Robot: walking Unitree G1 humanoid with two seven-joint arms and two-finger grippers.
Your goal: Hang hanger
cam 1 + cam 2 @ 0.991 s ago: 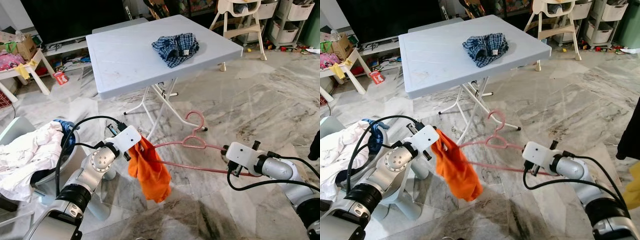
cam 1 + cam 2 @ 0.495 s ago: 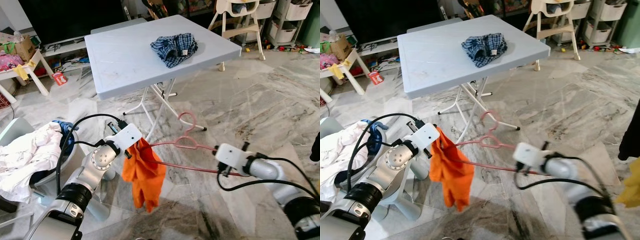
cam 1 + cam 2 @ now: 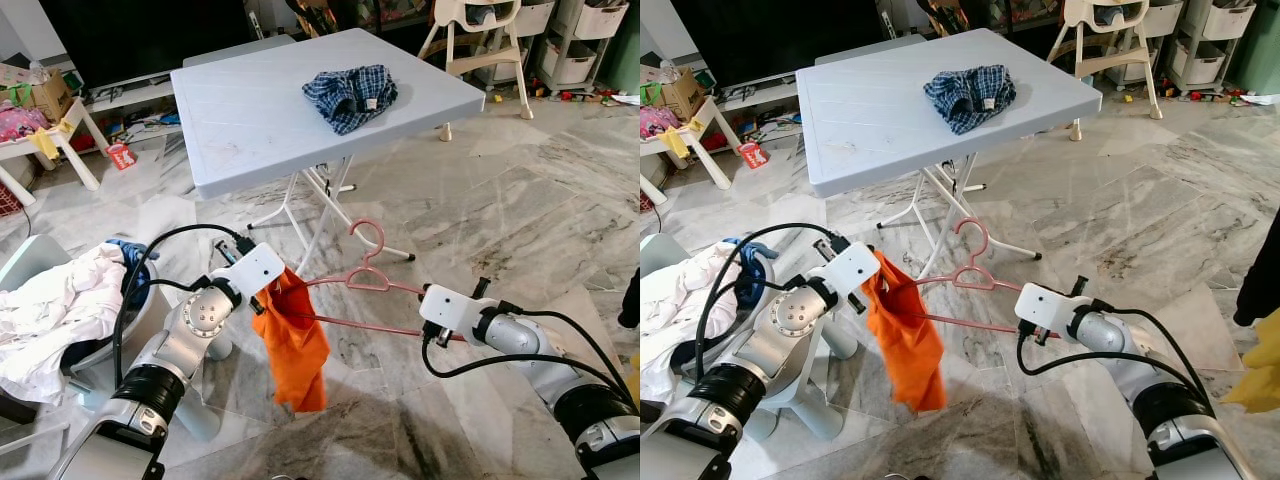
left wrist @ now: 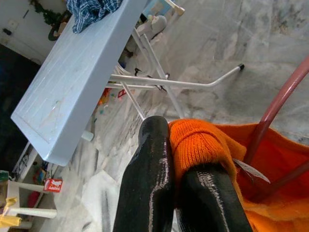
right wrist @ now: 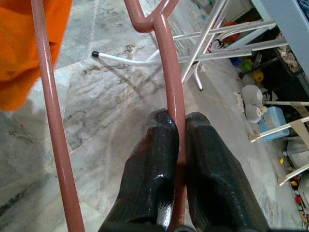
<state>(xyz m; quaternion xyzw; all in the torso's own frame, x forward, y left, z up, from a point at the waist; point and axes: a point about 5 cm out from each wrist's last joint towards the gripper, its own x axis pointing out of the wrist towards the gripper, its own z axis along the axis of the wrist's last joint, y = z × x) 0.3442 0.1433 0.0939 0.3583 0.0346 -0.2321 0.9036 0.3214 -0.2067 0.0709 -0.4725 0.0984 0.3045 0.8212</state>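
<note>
A pink hanger (image 3: 365, 283) hangs in the air between my two arms, hook up, in front of the folding table. My right gripper (image 5: 177, 133) is shut on one arm of the hanger; the right wrist unit (image 3: 447, 310) is at the hanger's right end. An orange garment (image 3: 297, 340) droops from the hanger's left end. My left gripper (image 4: 176, 159) is shut on a bunched fold of that orange garment (image 4: 198, 145), beside the hanger's rod (image 4: 277, 104).
A light blue folding table (image 3: 250, 110) stands just behind, with a blue plaid garment (image 3: 350, 95) on it; its white legs (image 3: 320, 205) spread near the hanger. A basket of white laundry (image 3: 55, 310) is at the left. A high chair (image 3: 480, 40) stands far right.
My right gripper has drawn the hanger's right end leftward, closer to the left arm. The orange garment has swung and now hangs longer and narrower.
</note>
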